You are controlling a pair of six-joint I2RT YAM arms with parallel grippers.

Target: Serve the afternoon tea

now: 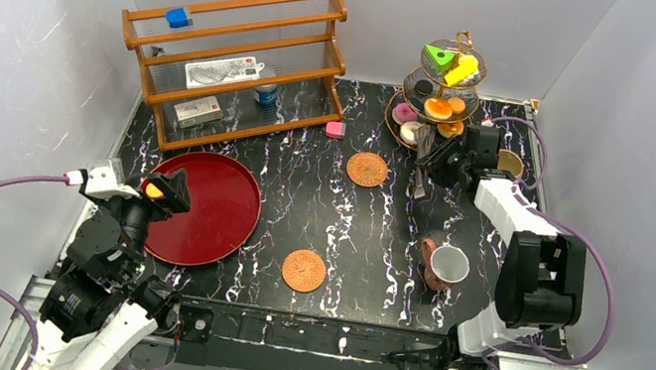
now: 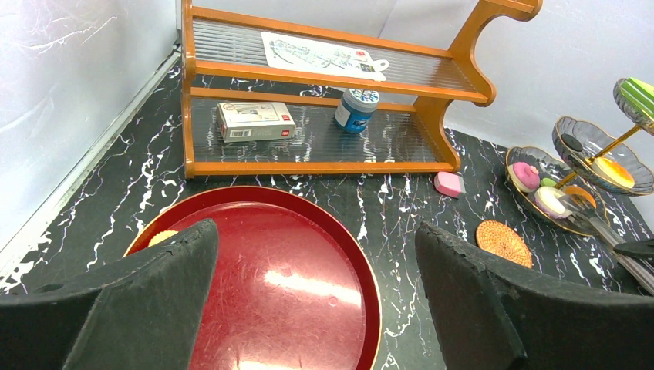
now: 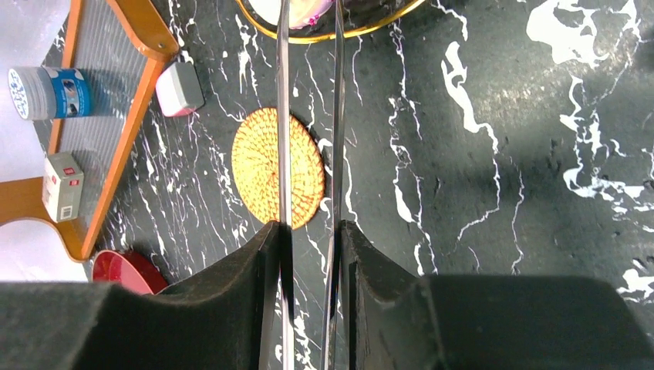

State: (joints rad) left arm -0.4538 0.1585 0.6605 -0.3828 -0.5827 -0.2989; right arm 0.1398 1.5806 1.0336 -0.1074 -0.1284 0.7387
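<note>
My left pincer (image 2: 315, 231) hangs wide open and empty over the red tray (image 2: 308, 308). Its left finger hides most of an orange cookie (image 2: 162, 237) at the tray's left rim. One coaster (image 1: 304, 270) lies on the counter just right of the tray, another (image 3: 278, 166) farther back. My right pincer (image 3: 310, 231) is clamped on metal tongs (image 3: 282, 116), whose tips run out of frame at the stand's (image 1: 446, 89) bottom plate, by the donut (image 1: 403, 112). The mug (image 1: 444, 265) sits front right. My arm covers part of the cup (image 1: 510, 162).
</note>
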